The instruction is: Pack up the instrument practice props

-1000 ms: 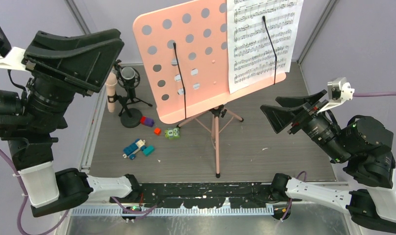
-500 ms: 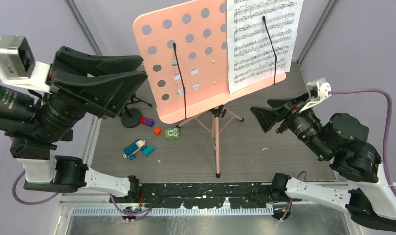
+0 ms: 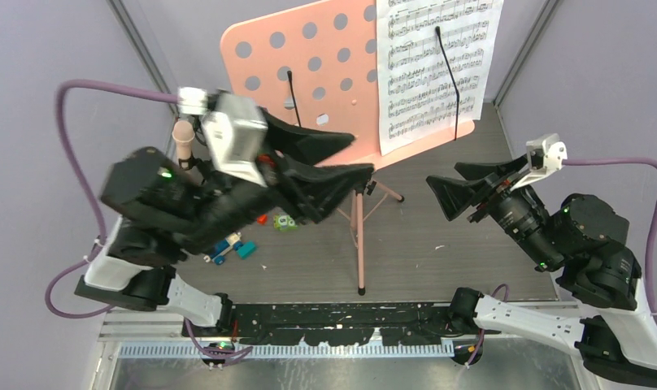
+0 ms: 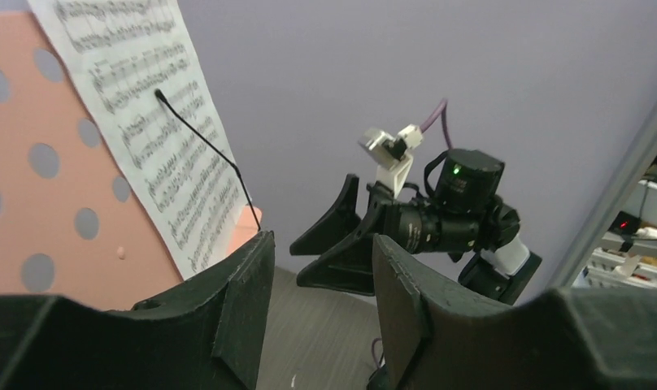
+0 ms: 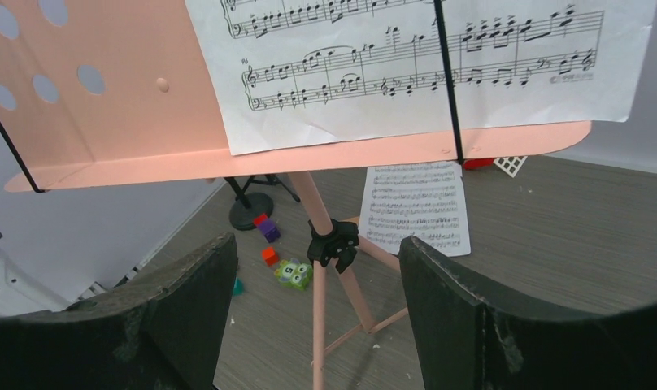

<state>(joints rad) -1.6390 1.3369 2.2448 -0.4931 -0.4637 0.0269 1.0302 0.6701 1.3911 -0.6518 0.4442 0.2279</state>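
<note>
Left claw (image 3: 362,154): jaws apart, empty, raised before the stand, aimed right.
Right claw (image 3: 444,174): jaws wide, empty, aimed left at the stand.
Stand (image 3: 358,236): upright mid-surface (image 3: 455,252), pole vertical, desk (image 3: 325,65) facing the arms, its lower left hidden by the left arm (image 3: 171,203).
Sheet (image 3: 427,65): on the desk's right half, top cut off.
Second sheet (image 5: 415,207): flat behind the stand, seen in the right wrist view only.
Mic (image 3: 183,142): upright, far left, base hidden.

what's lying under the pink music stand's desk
A loose sheet-music page lies on the table behind the tripod pole, toy blocks nearby. From above, the desk covers that page.
</note>
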